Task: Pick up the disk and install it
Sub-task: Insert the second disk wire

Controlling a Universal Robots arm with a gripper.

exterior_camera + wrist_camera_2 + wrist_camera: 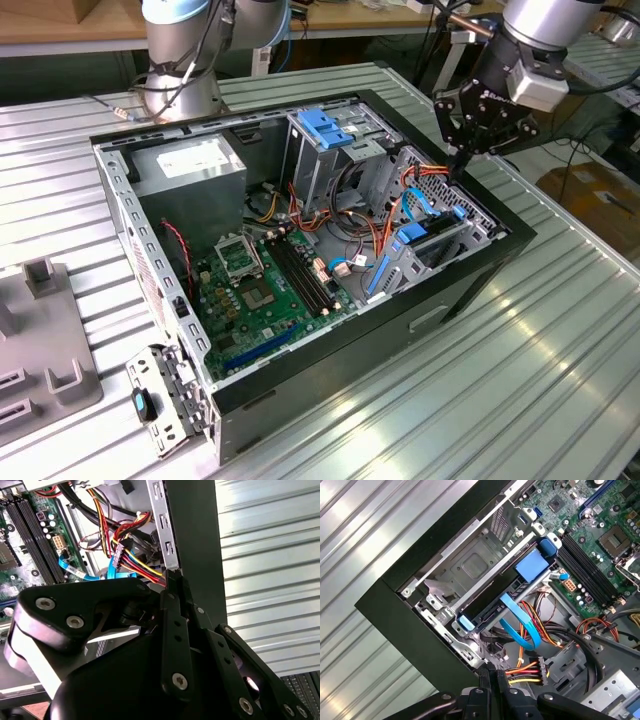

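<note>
From the exterior view's left, the disk (425,252) already sits edgewise in its bay inside the open case (160,250), just below the claw (458,160), whose fingers (492,680) are closed on some of the wiring, so installing seems nearly finished.

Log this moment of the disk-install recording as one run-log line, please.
gripper: shut on power wires, over the case's drive-bay corner | disk: seated in bay, blue carrier rail visible | wire bundle: between fingertips | case: open on table

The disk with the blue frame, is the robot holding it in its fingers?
No: in the first wrist view the disk sits in its bay inside the computer case, apart from the fingers, shut on some wires.
</note>
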